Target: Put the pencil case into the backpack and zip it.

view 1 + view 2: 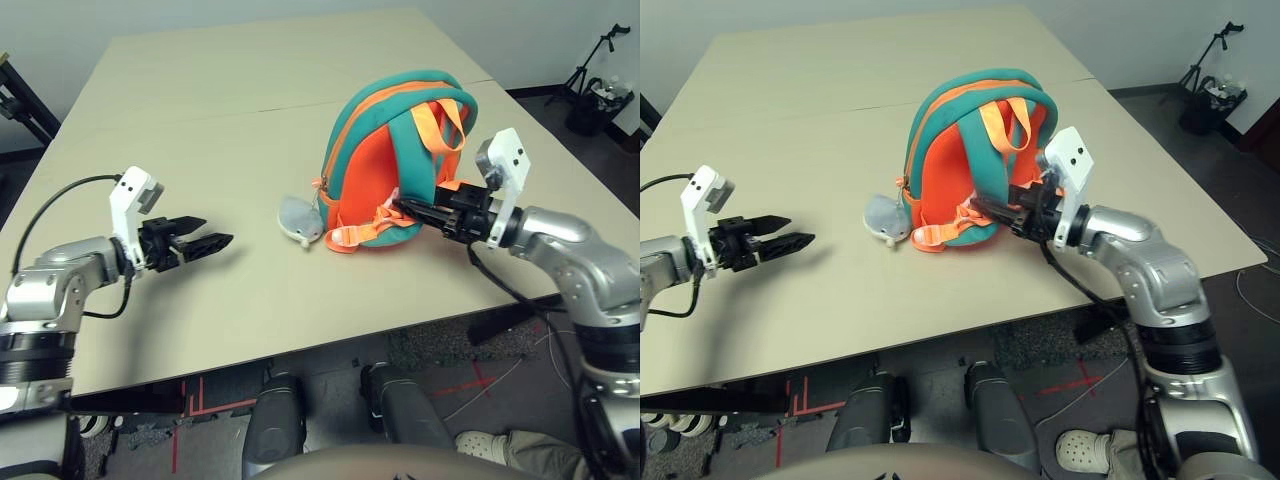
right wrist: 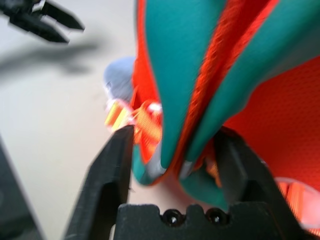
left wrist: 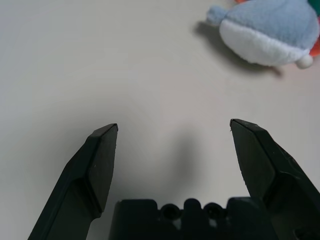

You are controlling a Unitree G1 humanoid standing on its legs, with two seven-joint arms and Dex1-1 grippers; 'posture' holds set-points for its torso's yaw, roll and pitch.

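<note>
Right gripper (image 1: 408, 209) sits at the backpack's (image 1: 375, 150) strap side, jaws parted around a teal strap, not clenched. Left gripper (image 1: 212, 246) spread wide, empty, well left of the backpack, past the plush (image 1: 300, 221). Backpack upright on the table (image 1: 200, 120), zipper looks shut; pencil case presumably inside. Only the right looks like it's letting go.

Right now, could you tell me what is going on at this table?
A humanoid robot is working on a small orange and teal backpack that stands upright on the table, with a grey plush toy lying at its base. The right gripper is open, its fingers on either side of the backpack's strap area. The left gripper is open and empty above bare table, apart from the backpack. The zip looks closed.
</note>
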